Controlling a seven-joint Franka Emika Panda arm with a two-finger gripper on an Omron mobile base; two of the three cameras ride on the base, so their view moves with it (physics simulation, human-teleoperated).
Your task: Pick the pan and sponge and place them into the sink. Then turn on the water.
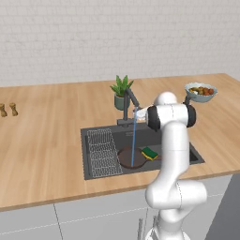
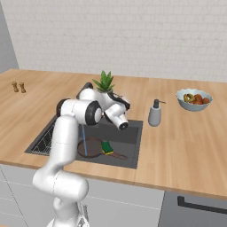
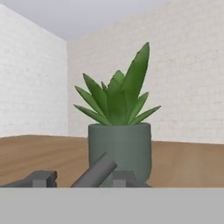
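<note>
Wooden counter (image 1: 42, 140) fills mid-frame around the sink (image 1: 187, 149), where the pan (image 1: 125, 157) and sponge (image 1: 150, 153) lie under a blue water (image 1: 133, 140) stream (no readable labels anywhere), while the gripper (image 1: 138, 112) by the faucet (image 1: 130, 101) hides its fingers' spread.

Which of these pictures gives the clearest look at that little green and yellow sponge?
The left base view: the small rectangular green-and-yellow sponge lies unobstructed in the dark-grey sink, beside the dark-brown pan. The right base view shows it too, smaller and close to the arm.
</note>
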